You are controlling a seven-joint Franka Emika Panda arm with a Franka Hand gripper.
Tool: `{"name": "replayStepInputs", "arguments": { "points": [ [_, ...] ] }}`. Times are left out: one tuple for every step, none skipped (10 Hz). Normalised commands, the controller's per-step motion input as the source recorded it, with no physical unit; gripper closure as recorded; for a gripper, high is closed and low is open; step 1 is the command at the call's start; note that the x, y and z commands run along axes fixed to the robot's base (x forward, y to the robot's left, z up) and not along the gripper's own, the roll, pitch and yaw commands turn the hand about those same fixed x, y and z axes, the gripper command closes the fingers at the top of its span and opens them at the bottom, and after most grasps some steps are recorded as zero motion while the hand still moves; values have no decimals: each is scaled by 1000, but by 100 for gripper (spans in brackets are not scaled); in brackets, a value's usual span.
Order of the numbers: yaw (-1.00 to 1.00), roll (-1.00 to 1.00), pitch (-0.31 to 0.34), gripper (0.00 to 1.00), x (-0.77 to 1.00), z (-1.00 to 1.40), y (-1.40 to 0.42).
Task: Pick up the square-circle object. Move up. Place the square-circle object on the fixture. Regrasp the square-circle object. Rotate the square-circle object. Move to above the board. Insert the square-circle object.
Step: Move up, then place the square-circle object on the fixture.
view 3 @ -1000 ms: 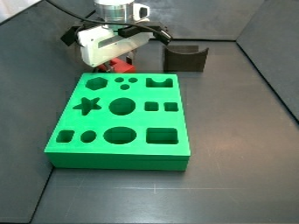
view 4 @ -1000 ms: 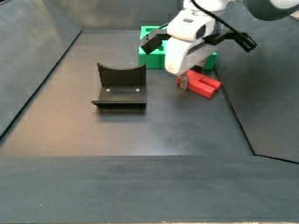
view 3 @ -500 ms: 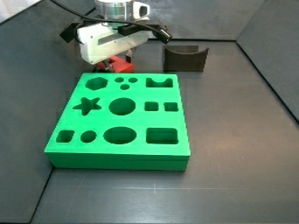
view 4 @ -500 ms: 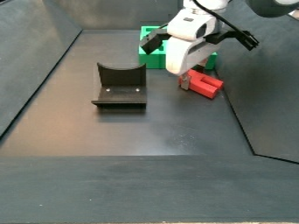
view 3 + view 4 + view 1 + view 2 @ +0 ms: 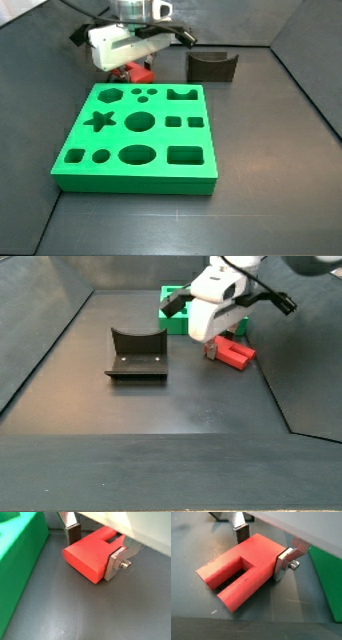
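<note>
So the gripper (image 5: 95, 549) is down low at the red peg (image 5: 90, 554), which lies flat on the dark floor just behind the far edge of the green board (image 5: 136, 138). In both wrist views the fingers (image 5: 286, 563) sit one on each side of the peg's blocky end, right against it. They're actually squeezing now, not just bracketing it. My guess is we're at the pick-up step, and going for the square end makes sense since the flat faces give the pads something parallel to bite on.

Room-wise: the board's edge (image 5: 17, 567) runs close beside the peg, so one finger works in a fairly tight lane there. In a side view the wall is not far off on the peg's (image 5: 234, 353) other side. Straight up looks open. The fixture (image 5: 136, 354) stands well apart with bare floor between, so I'd say the carry over is unobstructed.
</note>
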Motion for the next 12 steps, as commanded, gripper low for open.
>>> {"name": "replayStepInputs", "arguments": {
  "points": [
    [59, 5, 33, 100, -28, 732, 7],
    [51, 11, 57, 100, -13, 571, 6],
    [41, 18, 63, 100, -5, 380, 4],
    [34, 24, 55, 100, -13, 227, 5],
    [0, 0, 0, 100, 0, 1000, 0],
    [-5, 6, -5, 100, -1, 1000, 1],
    [-6, 9, 7, 100, -8, 1000, 2],
    [-8, 16, 17, 100, -12, 1000, 6],
    [-10, 24, 25, 100, -15, 1000, 9],
    [-11, 29, 29, 100, -19, 1000, 13],
    [-12, 35, 30, 100, -21, 1000, 16],
    [-11, 39, 35, 100, -22, 1000, 19]
  ]
}}
